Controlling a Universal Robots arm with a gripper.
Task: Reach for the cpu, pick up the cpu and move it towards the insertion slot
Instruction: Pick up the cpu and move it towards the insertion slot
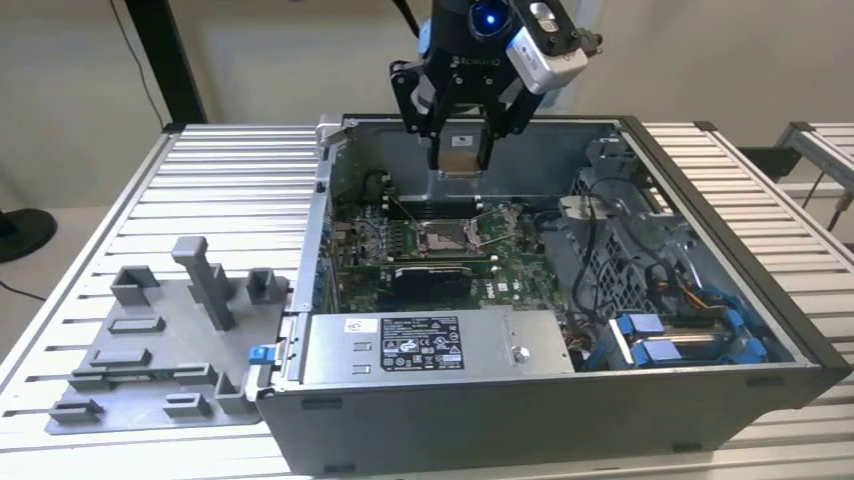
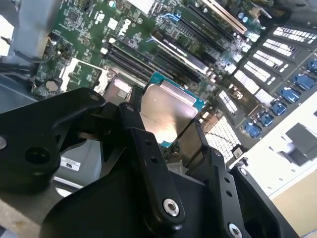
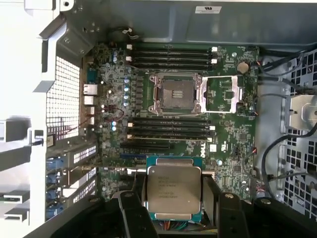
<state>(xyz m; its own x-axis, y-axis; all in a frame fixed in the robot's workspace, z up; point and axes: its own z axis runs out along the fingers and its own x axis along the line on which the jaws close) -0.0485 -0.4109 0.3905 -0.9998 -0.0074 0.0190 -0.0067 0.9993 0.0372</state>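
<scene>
CPU point(image 3: 174, 192), a thin square chip with a pale silver metal top and a teal-green edge, sits clamped between the black fingers point(image 3: 132, 210) of the arm's gripper point(image 3: 174, 206), lifted clear of everything below it. In the first wrist view its flat metal face is turned toward the camera, with the fingers pressing on two opposite edges. In the second wrist view the same chip point(image 2: 166, 116) shows as a shiny tilted plate held by the black linkage fingers point(image 2: 148, 163).

In the exterior view the gripper point(image 1: 461, 160) hangs over the open grey metal computer case point(image 1: 747, 300), with the chip point(image 1: 459, 150) held above the green motherboard point(image 1: 367, 245), near the case's far wall. The insertion slot point(image 1: 445, 237), a square socket with a shiny metal frame and dark centre, lies on the board below the gripper and somewhat farther from the camera. In the first wrist view the socket point(image 3: 176, 93) is open, its metal load plate point(image 3: 225, 92) swung out flat beside it, and rows of black memory slots point(image 3: 171, 130) lie between the socket and the held chip.

The case stands on a ribbed silver metal counter point(image 1: 227, 170). Toward the exterior view's left, a flat grey plastic fixture plate point(image 1: 160, 345) with upright blocks rests on the counter just beside the case.
</scene>
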